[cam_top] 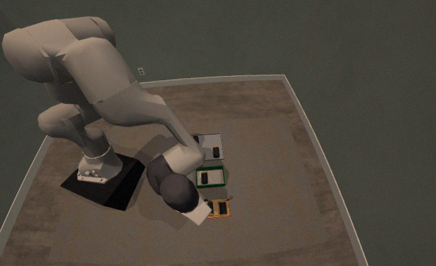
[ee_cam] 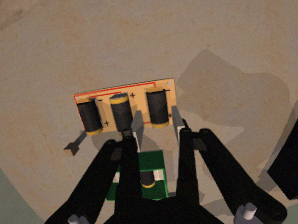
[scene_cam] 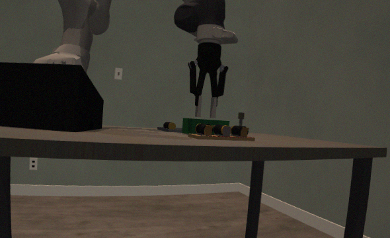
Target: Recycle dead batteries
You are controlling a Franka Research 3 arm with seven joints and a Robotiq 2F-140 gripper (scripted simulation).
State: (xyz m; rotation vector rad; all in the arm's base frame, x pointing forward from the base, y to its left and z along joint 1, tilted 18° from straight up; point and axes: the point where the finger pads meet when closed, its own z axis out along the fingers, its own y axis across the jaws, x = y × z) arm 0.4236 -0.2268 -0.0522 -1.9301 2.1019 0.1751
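Observation:
My gripper is open and empty, fingers partly apart. It points down above the table near the orange battery board. The board holds a left battery, a middle battery and a right battery in the wrist view. The bulb post beside the board looks dark grey; I see no glow. The green box stands upright with one battery inside. Which batteries are dead does not show.
A pale grey tray lies beyond the green box, with one battery at its right and another partly hidden by the arm. The green box stands between tray and board. The black robot pedestal is at the left.

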